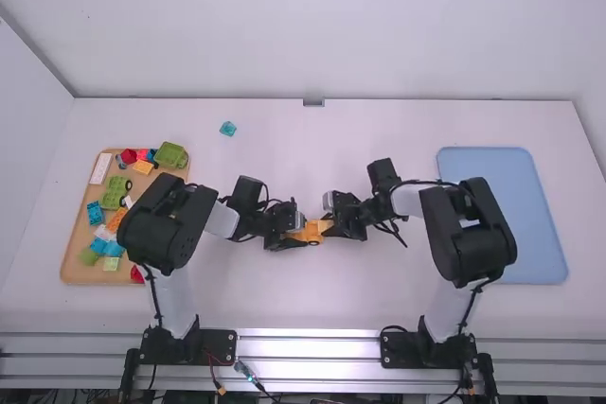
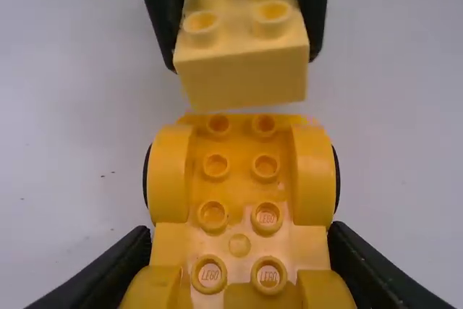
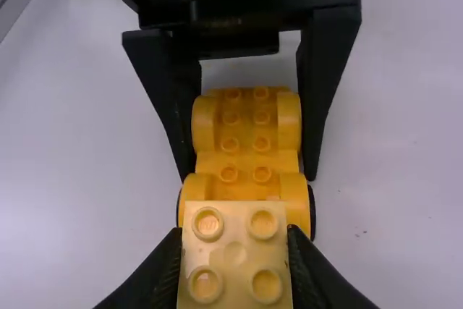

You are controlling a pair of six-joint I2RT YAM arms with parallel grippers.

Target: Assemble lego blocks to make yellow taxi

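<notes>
Nearest you, at the high view's lower left, your left arm is leaning over a tan tray, partly hiding its loose bricks; at lower right, your right arm is overlapping the near-left part of a blue tray. Cables are trailing around both wrists. At the centre of the frame, your left gripper is pinching the yellow car base by its sides, and just to its right your right gripper is pinching a pale yellow block between its fingers. Farther off, at upper left, a green brick is lying at the tray's far corner, and beyond it a teal brick is sitting on the white table.

The plastic is looking smooth and lightly glossy. The base is carrying paired round studs between curved fenders, with black wheels showing beside them; the block is squarish and boxy, with four hollow studs.

The base's long axis is running left to right across the frame, its studs pointing up. The block's studs are also facing up, near the base's right end; the two are not touching.
</notes>
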